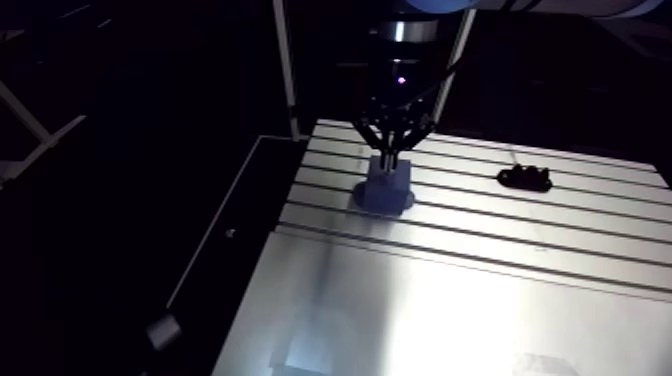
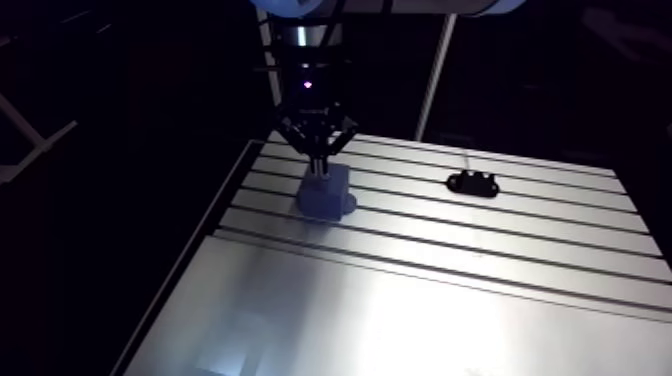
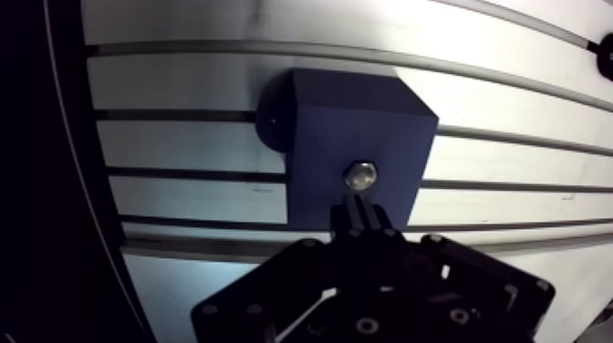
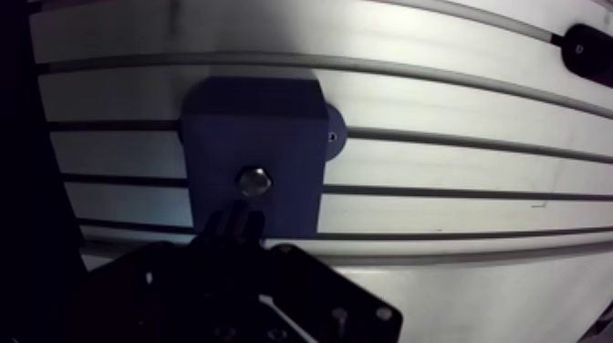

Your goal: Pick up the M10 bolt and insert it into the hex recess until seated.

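A dark blue block (image 3: 356,119) stands on the slotted table (image 3: 182,91). The metallic hex end of the M10 bolt (image 3: 361,174) shows in the block's top face, near the middle. My gripper (image 3: 360,202) comes straight down onto it, its two fingers nearly together with their tips at the bolt. The rest of the bolt is hidden by the fingers and the block. In the arm view the gripper (image 1: 390,160) stands upright on top of the block (image 1: 385,190).
A small black part (image 1: 525,179) lies on the slots to the right of the block. The block has a round foot with a screw hole (image 4: 333,137). The table's left edge (image 1: 235,215) runs close beside the block, dark beyond it.
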Controlling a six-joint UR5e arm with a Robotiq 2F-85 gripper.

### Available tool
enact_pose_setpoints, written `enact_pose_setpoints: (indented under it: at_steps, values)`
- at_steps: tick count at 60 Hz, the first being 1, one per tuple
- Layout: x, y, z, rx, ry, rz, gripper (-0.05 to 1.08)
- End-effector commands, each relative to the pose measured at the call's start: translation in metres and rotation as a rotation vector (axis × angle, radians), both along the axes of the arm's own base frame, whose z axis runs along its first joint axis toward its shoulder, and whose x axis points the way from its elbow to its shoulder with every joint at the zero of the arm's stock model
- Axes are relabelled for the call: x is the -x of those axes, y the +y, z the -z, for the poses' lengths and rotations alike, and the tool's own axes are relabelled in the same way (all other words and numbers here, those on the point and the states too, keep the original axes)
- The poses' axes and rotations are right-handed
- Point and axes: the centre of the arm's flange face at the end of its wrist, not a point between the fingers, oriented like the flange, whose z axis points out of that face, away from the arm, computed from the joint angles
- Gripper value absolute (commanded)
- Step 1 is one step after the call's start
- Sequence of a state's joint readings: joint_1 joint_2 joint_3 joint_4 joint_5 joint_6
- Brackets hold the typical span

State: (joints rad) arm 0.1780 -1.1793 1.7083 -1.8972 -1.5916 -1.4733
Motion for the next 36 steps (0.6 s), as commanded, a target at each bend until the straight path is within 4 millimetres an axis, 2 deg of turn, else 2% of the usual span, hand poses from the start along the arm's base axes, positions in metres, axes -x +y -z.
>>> enact_pose_setpoints:
  at_steps: [1,2,3,4,5,6,7,8,9,10,11,12,13,15,22,36]
  values:
    - [0.001,0.000,-0.002,-0.003,0.001,-0.001,0.81]
    - [0.001,0.000,-0.002,-0.003,-0.001,-0.001,0.63]
    - [0.001,0.000,-0.002,-0.003,-0.001,-0.001,0.63]
    - [0.000,0.001,-0.001,-0.006,-0.002,-0.001,0.45]
    - [0.000,0.001,-0.001,-0.006,-0.002,-0.001,0.45]
    - [0.000,0.001,-0.001,-0.008,-0.002,-0.001,0.33]
    - [0.000,0.001,-0.001,-0.008,-0.002,-0.001,0.33]
    - [0.000,0.001,-0.002,-0.009,-0.001,-0.002,0.24]
    - [0.000,0.001,-0.002,-0.009,-0.001,-0.002,0.24]
    - [0.000,0.001,-0.002,-0.012,0.000,-0.002,0.16]
    - [0.000,0.001,-0.002,-0.012,0.000,-0.002,0.16]
    - [0.000,0.002,-0.004,-0.015,0.003,-0.003,0.10]
    - [0.000,0.002,-0.004,-0.015,0.003,-0.003,0.10]
    - [0.000,0.003,-0.006,-0.023,0.009,-0.005,0.02]
    - [0.002,0.004,-0.012,-0.033,0.023,-0.007,0.02]
    - [0.007,0.009,-0.041,-0.048,0.072,-0.004,0.01]
